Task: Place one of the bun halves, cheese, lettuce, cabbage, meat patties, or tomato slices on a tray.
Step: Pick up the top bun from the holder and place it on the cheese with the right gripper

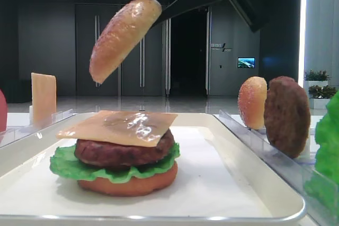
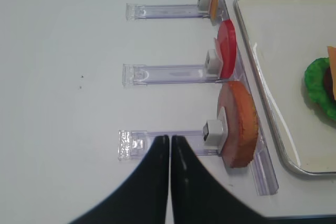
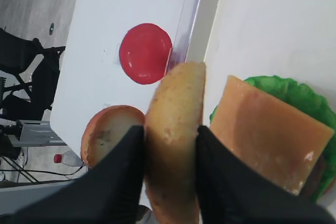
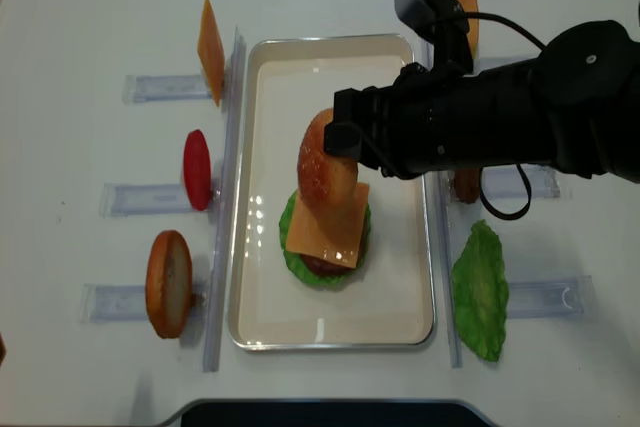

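My right gripper is shut on a golden speckled bun half and holds it tilted in the air above the off-white tray. Below the held bun half a stack stands on the tray: a flat bun bottom, green lettuce, a dark meat patty and a yellow cheese slice on top. The bun hangs clear of the cheese. My left gripper is shut and empty, raised over the table to the left of the tray.
Clear racks to the left of the tray hold a cheese slice, a red tomato slice and another bun. To the right stand a bun, a patty and a lettuce leaf.
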Robot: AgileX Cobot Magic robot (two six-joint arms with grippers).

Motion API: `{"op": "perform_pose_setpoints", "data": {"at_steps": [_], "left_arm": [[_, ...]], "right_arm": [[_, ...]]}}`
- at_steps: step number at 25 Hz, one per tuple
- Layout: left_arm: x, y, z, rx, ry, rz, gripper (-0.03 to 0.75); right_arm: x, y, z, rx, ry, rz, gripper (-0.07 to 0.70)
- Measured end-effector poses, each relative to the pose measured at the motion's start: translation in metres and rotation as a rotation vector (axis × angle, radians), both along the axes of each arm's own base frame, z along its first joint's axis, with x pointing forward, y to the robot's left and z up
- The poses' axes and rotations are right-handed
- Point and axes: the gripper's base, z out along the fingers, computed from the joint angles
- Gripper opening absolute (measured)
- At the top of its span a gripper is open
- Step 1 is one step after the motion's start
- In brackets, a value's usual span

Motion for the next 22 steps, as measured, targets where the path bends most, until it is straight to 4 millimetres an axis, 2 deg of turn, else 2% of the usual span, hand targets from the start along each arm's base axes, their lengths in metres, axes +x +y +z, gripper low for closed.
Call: {"op": "perform_pose_setpoints", "data": {"at_steps": [7,14,22], "left_arm": [[0.000,0.000,0.000,0.000,0.000,0.000,0.000],[0.000,0.000,0.000,0.000,0.000,0.000,0.000],[0.000,0.000,0.000,0.000,0.000,0.000,0.000]], "right_arm": [[0.001,0.004,-0.007,0.004,0.034,-0.010,0.239],[-0.008,0.018,-0.017,-0.006,0.072,0.026,0.239],[-0.004,0.019,-0.024,-0.022,0.079,0.008,0.236]]}}
